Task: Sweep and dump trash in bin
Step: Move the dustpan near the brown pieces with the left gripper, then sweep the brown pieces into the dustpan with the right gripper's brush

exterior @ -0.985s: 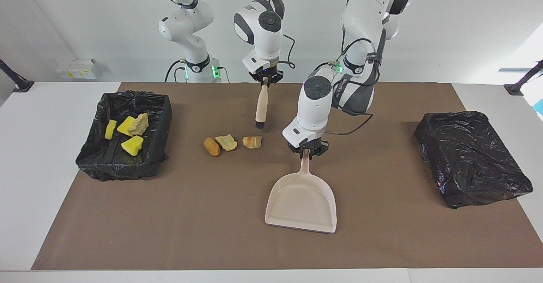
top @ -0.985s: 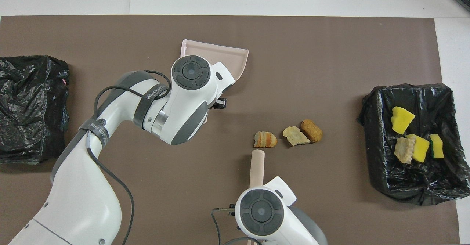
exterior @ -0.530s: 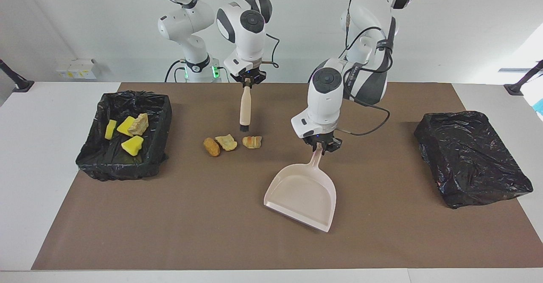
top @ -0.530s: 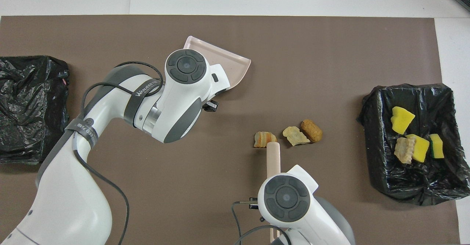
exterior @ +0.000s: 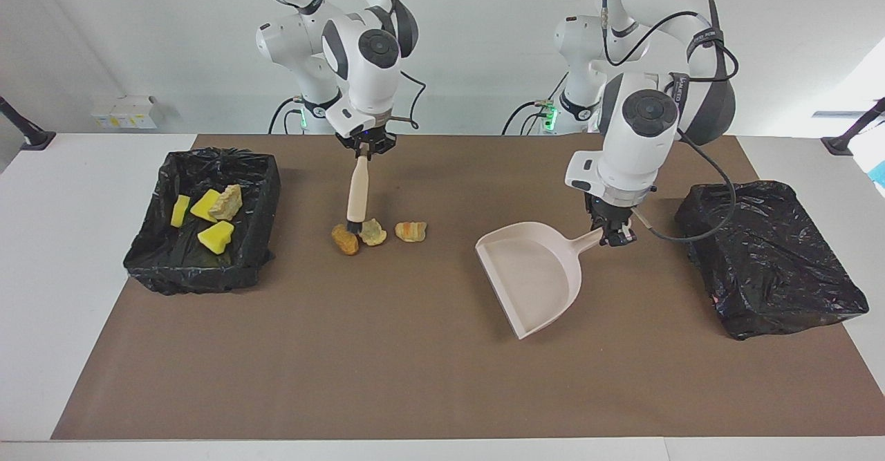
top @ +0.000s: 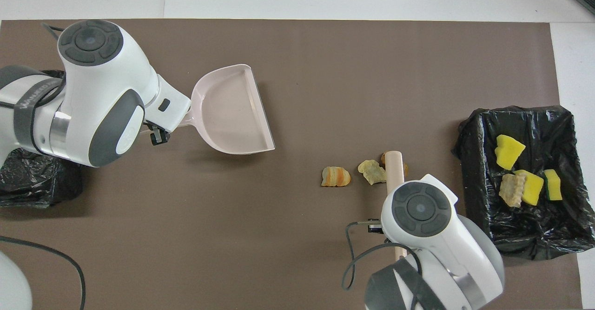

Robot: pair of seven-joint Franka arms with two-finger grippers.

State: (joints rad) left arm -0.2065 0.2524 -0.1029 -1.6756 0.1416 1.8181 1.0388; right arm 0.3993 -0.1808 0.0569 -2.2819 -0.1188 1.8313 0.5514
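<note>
Three pieces of trash lie in a row mid-mat: a brown one (exterior: 344, 238), a tan one (exterior: 373, 231) (top: 372, 172) and an orange one (exterior: 411, 231) (top: 335, 176). My right gripper (exterior: 365, 148) is shut on the top of the brush (exterior: 357, 195) (top: 394, 168), which hangs upright with its bristles between the brown and tan pieces. My left gripper (exterior: 614, 235) (top: 160, 132) is shut on the handle of the beige dustpan (exterior: 536, 274) (top: 232, 110), held well above the mat with its mouth turned toward the trash. The bin (exterior: 200, 271) (top: 474, 207) holds yellow chunks (top: 508, 151) and a tan lump (top: 510, 190).
A second black-bagged box (exterior: 767, 257) (top: 28, 189) stands at the left arm's end of the brown mat (exterior: 346, 364), close to the left arm's wrist. A stretch of bare mat separates the dustpan's mouth from the orange piece.
The left arm swung the dustpan toward its own end of the table and turned its mouth toward the trash. The right arm carried the brush along the row to the brown and tan pieces.
</note>
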